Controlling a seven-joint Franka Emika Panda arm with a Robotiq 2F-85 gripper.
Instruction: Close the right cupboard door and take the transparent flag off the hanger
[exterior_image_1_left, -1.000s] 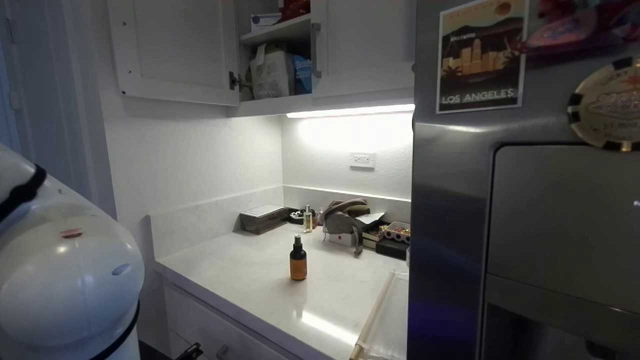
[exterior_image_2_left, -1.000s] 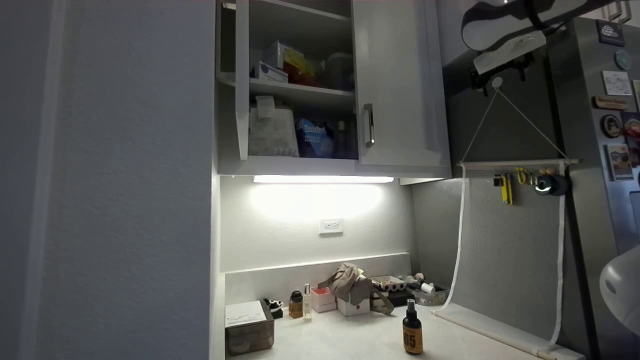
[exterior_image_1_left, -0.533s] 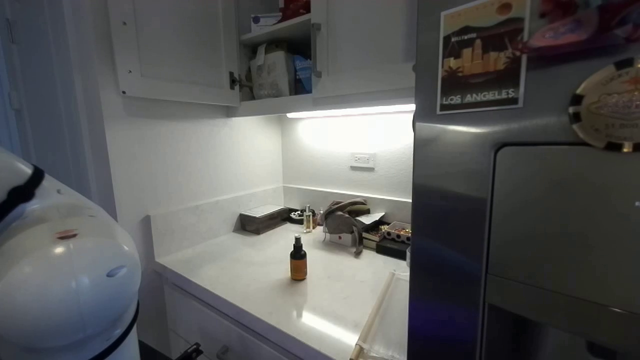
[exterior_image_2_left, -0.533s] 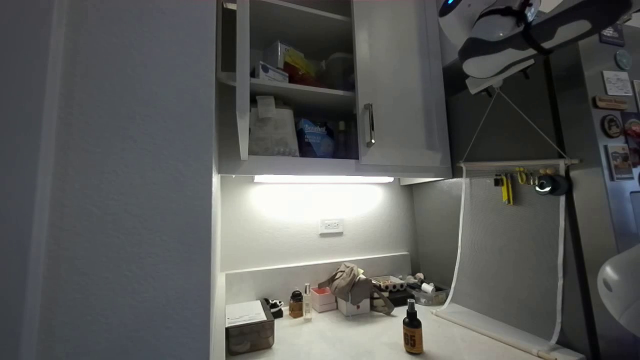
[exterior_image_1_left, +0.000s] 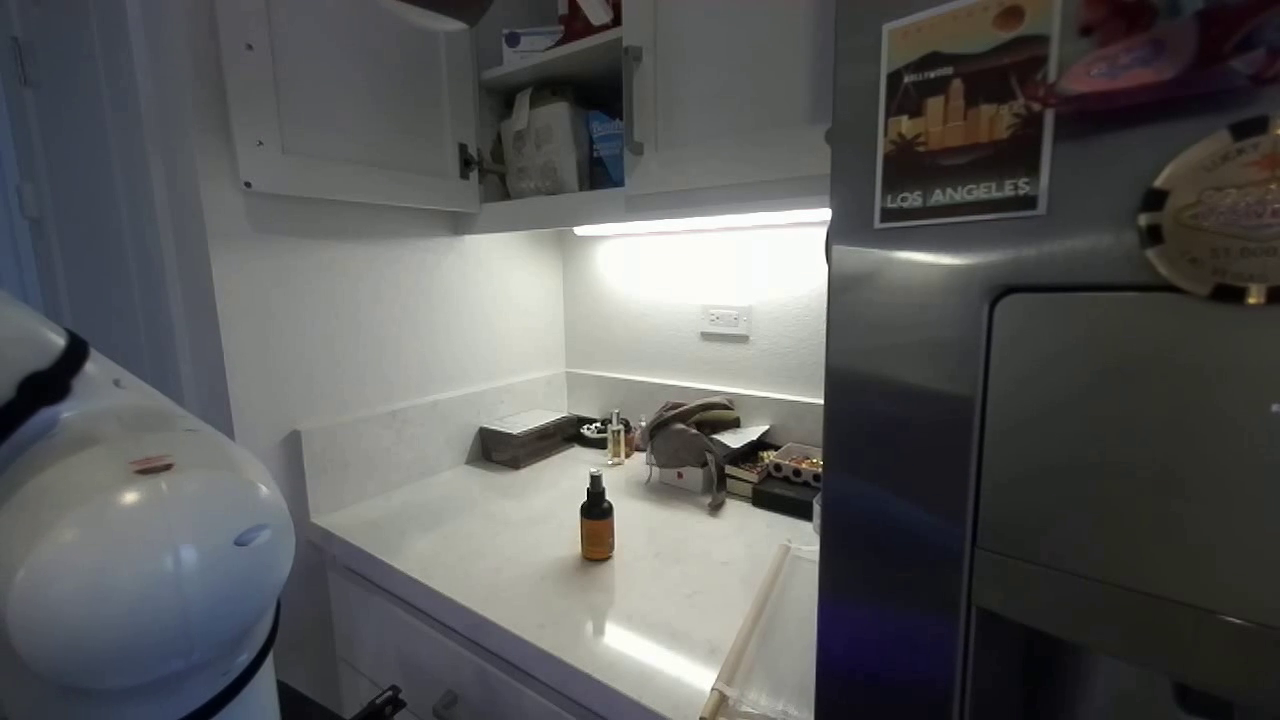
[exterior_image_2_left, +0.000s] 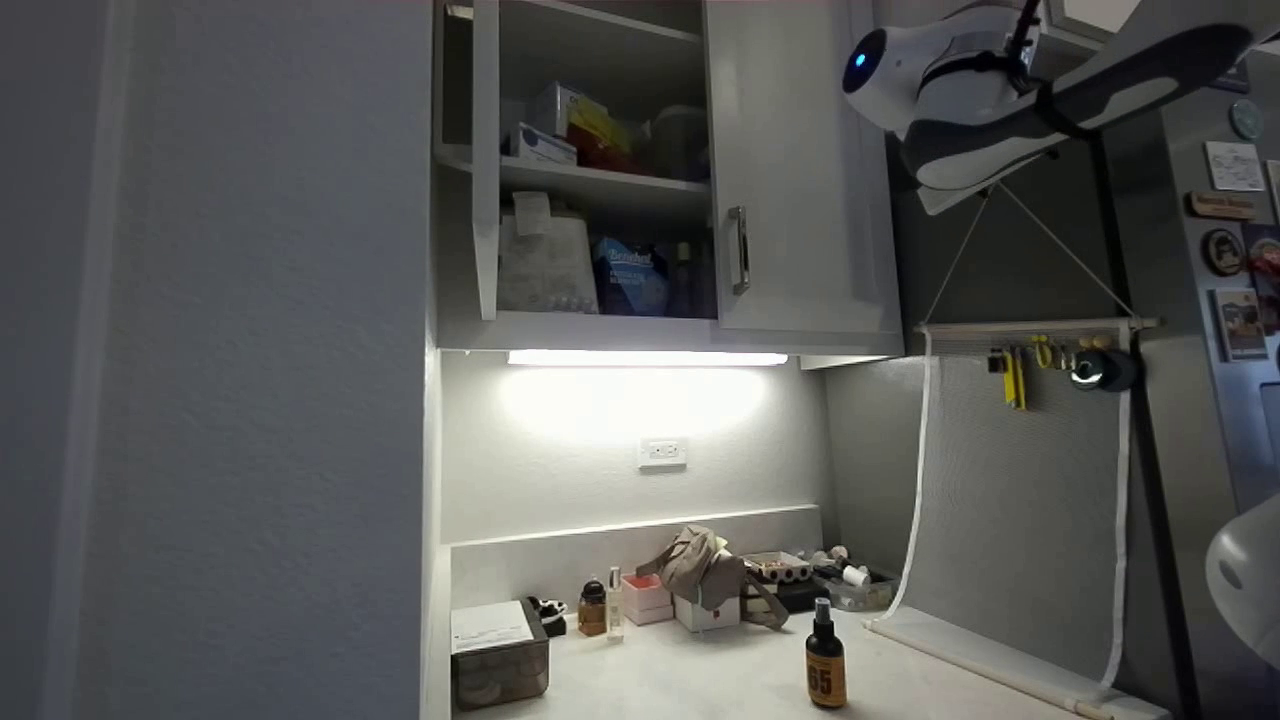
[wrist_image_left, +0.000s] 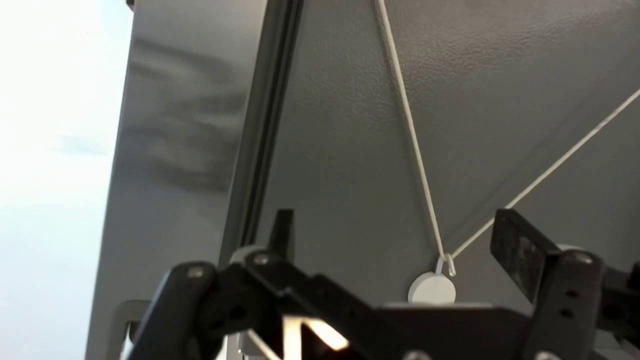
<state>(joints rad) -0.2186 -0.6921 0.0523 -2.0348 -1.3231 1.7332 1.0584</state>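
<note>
The transparent flag (exterior_image_2_left: 1020, 520), a thin see-through sheet with white side borders, hangs from the hanger (exterior_image_2_left: 1030, 327), a pale horizontal bar, in an exterior view; its lower end bends outward to lie on the worktop (exterior_image_1_left: 480, 510), edged by a tan rod (exterior_image_1_left: 749, 625) beside the fridge (exterior_image_1_left: 900, 430). Small yellow and dark items (exterior_image_2_left: 1014, 380) sit along the upper part of the sheet. From the bar a cord (wrist_image_left: 410, 121) rises in two strands, which meet, in the wrist view, at a round white hook (wrist_image_left: 432, 288) on a grey surface (wrist_image_left: 345, 150). The gripper (wrist_image_left: 393, 215) is spread wide, its two fingers (wrist_image_left: 521, 252) well apart, with the hook visible between them in that view; whether either finger touches the cord cannot be told. In an exterior view the arm (exterior_image_2_left: 1080, 115) hides most of the gripper. The right cupboard door (exterior_image_2_left: 800, 170), with a metal handle (exterior_image_2_left: 739, 250) near its edge, appears closed; the left cupboard door (exterior_image_1_left: 360, 110) is swung open in both exterior views, exposing shelves (exterior_image_2_left: 600, 176) with boxes (exterior_image_2_left: 543, 148) and packs (exterior_image_2_left: 545, 262). Below them, a lit lamp strip (exterior_image_2_left: 645, 358) runs above a wall socket (exterior_image_2_left: 662, 453). On the worktop, a spray bottle (exterior_image_1_left: 597, 525) stands upright in front of a brownish cloth item (exterior_image_1_left: 685, 440); a dark box (exterior_image_1_left: 515, 448) with a pale top lies near the side wall (exterior_image_1_left: 380, 320).
</note>
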